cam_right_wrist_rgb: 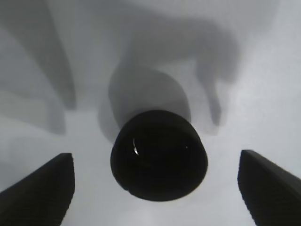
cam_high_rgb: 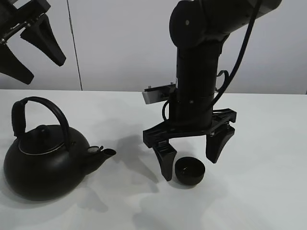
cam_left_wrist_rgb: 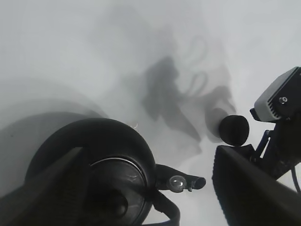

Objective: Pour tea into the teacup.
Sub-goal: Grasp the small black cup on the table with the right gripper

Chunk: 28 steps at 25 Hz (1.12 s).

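White worktop (cam_high_rgb: 268, 191) seen from the near side. The teacup (cam_high_rgb: 189, 171), a small black bowl-shaped cup without a handle, stands upright right of centre, towards the near edge. The right claw (cam_high_rgb: 190, 168) hangs straight down over it, spread wide. One finger (cam_high_rgb: 165, 163) stands just left of the cup and the other (cam_high_rgb: 217, 143) to its right and a little farther back. Neither touches the cup, and the claw has hold of nothing. In the right wrist view the inside of the cup is dark with a small glint, and it cannot be told whether it holds any liquid.

The kettle (cam_high_rgb: 45, 165), large, round and black, sits upright at the near left. Its arched handle (cam_high_rgb: 43, 103) stands up and its short spout (cam_high_rgb: 103, 153) points right towards the cup, with a gap between them. The left claw (cam_high_rgb: 43, 69) hangs high at the far left, above the kettle and clear of the handle, spread open and empty.
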### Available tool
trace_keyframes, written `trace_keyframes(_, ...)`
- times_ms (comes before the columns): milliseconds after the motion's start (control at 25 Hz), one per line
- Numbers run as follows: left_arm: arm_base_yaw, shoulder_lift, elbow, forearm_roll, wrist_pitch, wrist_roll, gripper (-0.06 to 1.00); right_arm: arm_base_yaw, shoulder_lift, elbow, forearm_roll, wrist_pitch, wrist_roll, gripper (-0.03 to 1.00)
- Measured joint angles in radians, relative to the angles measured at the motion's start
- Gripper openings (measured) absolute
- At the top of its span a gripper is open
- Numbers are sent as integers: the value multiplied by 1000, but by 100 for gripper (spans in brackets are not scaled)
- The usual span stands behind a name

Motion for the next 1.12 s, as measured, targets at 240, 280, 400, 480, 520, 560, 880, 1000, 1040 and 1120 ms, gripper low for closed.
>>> trace_keyframes(240,0,0,0,0,-7,-1,53,0,33,0,-1,-32,0,65)
trace_keyframes(280,0,0,0,0,-7,-1,53,0,36,0,-3,-34,0,65)
trace_keyframes(400,0,0,0,0,-7,-1,53,0,38,0,-3,-42,0,62)
trace_keyframes(480,0,0,0,0,-7,-1,53,0,38,0,-4,-44,0,54)
trace_keyframes(520,0,0,0,0,-7,-1,53,0,38,0,-4,-44,0,49)
trace_keyframes(560,0,0,0,0,-7,-1,53,0,38,0,-4,-44,0,43)
trace_keyframes(880,0,0,0,0,-7,-1,53,0,36,0,-4,-31,1,40)
trace_keyframes(1000,0,0,0,0,-7,-1,53,0,9,0,1,-23,1,40)
trace_keyframes(1040,0,0,0,0,-7,-1,53,0,-9,0,3,-23,1,40)
trace_keyframes(1120,0,0,0,0,-7,-1,53,0,-48,0,11,-25,1,40)
